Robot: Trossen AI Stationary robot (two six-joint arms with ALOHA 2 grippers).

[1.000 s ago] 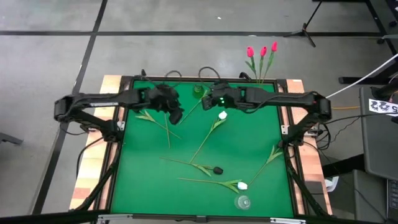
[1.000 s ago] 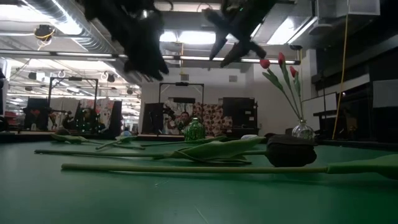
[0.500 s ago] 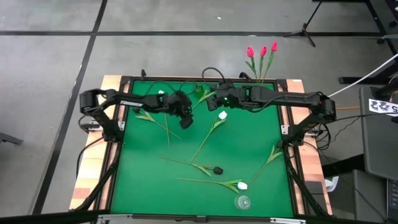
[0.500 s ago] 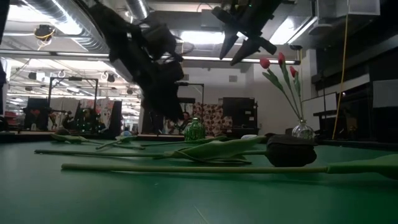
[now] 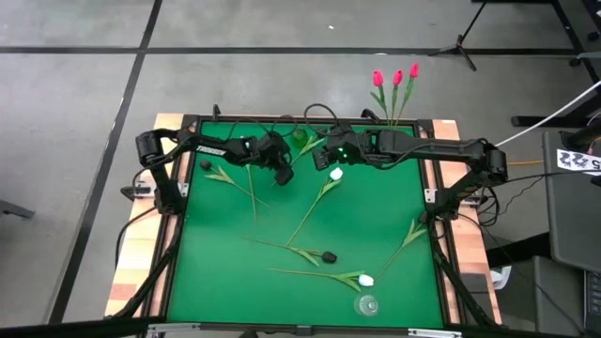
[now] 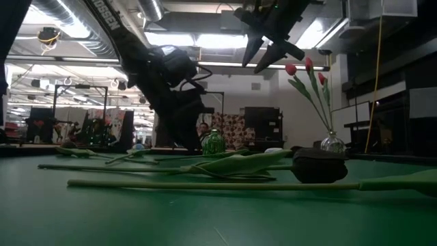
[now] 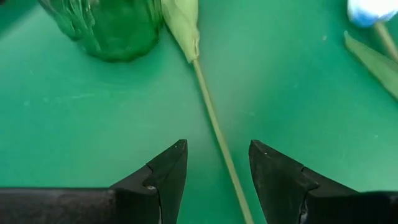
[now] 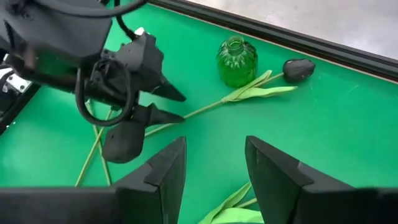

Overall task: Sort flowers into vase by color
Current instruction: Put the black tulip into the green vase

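Both pincers near the far edge of the green surface (image 5: 216,282), both empty.

Left pincer (image 5: 285,172) low over the stem of a black tulip (image 8: 298,68), jaws apart, stem running between the fingers (image 7: 163,177) (contact can't be confirmed). That tulip lies just beside the green vase (image 8: 236,60), near the far rim. Right pincer (image 5: 322,160) hangs above the surface close by, jaws apart, nothing in them. Remaining tulips lie scattered: white one (image 5: 336,175) mid-surface, black (image 5: 328,255) and white (image 5: 367,280) toward the near edge beside a clear vase (image 5: 366,304). Three red tulips (image 5: 395,77) stand in a vase at the far right corner. Near left corner of the surface largely open.
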